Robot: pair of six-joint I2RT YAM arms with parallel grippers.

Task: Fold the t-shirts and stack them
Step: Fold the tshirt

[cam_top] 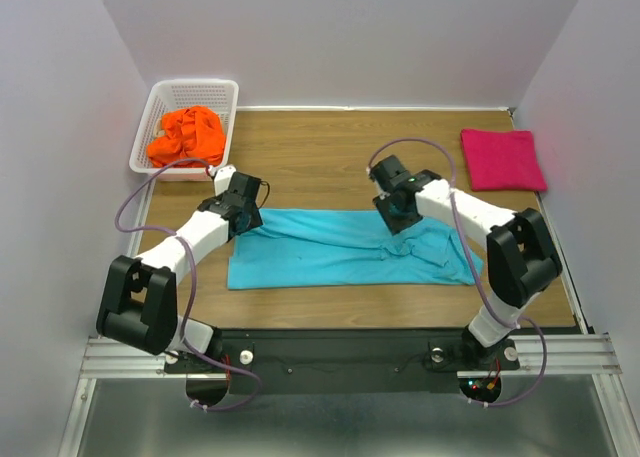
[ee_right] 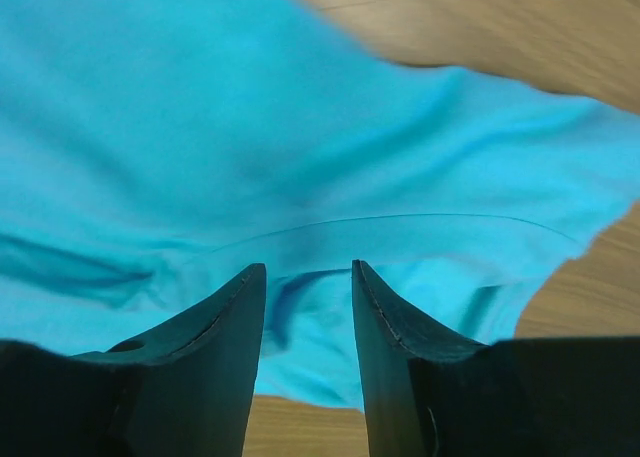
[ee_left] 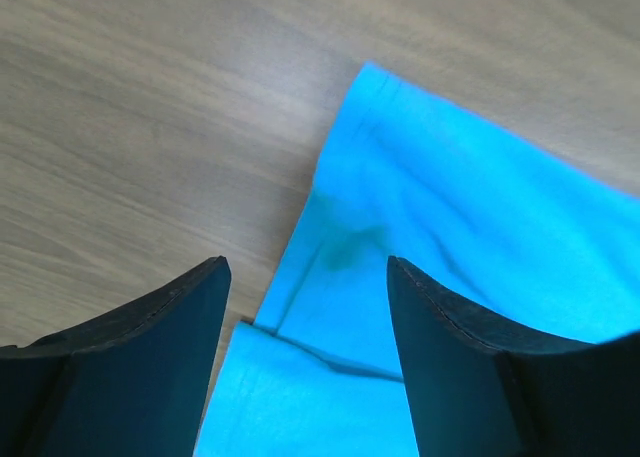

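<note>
- The turquoise t-shirt [cam_top: 340, 249] lay on the table [cam_top: 320, 142] as a long band. Its long axis ran left to right across the front of both arms.
- The left gripper [cam_top: 243, 215] stood over the band's far left corner. The left wrist view showed its jaws spread wide with nothing between them, and the cloth corner lay just beyond the fingertips.
- The right gripper [cam_top: 398, 213] stood over the far edge, right of the middle, above a rumpled patch. Its jaws were parted, less widely than the left pair, with cloth below them but none pinched.
- Judgement: each arm was nearer its own end of the band, so a fold along the long axis would call for a grasp at both short ends.
- The magenta t-shirt [cam_top: 502, 160] lay folded at the far right, well apart.
- The orange t-shirt [cam_top: 185, 135] lay crumpled in the white basket [cam_top: 228, 85] at the far left.
</note>
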